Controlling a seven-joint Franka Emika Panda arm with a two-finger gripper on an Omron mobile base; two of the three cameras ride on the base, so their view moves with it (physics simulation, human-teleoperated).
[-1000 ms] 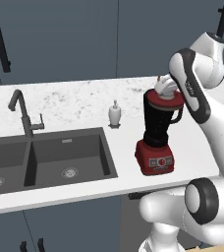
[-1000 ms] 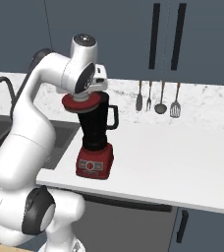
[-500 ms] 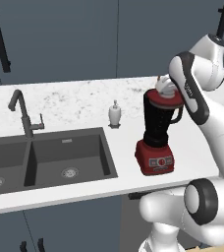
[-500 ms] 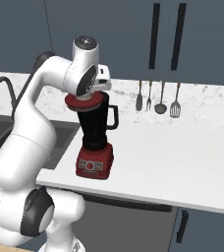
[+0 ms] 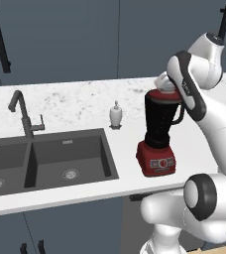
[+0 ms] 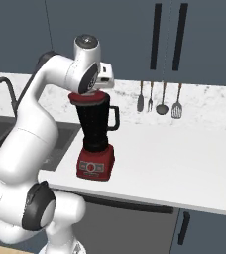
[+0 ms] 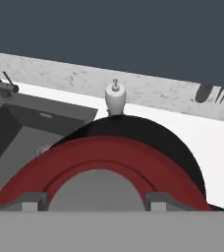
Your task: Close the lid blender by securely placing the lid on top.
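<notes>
Lid: the small round red lid (image 7: 109, 157) with a pale grey centre cap sits at the top of the black jar, level with its rim; in the left base view the red disc (image 5: 163, 96) shows just under the robot's hand, and in the right base view (image 6: 87, 98) it caps the jar.
Blender: the tall blender with a red boxy base, grey control panel and black tapered jar (image 5: 159, 133) stands upright on the white bench (image 5: 85, 183), near its front edge and to the right of the sink; its side handle points right in both base views (image 6: 96, 135).
Fingers: the two small dark fingers (image 7: 99, 201) stand one at each side of the grey centre cap, touching or just beside it; whether they pinch it, I cannot tell.
Arm: the white arm bends over the jar from above, its hand right on top of the lid.
Soap bottle: a small white soap dispenser (image 5: 115, 115) stands behind the sink's right corner, apart from the blender (image 7: 116, 98).
Sink: a dark double-basin sink (image 5: 45, 161) with a grey tap (image 5: 23, 114) lies left of the blender.
Utensils: four grey utensils (image 6: 158, 99) hang on the speckled wall behind the bench.
</notes>
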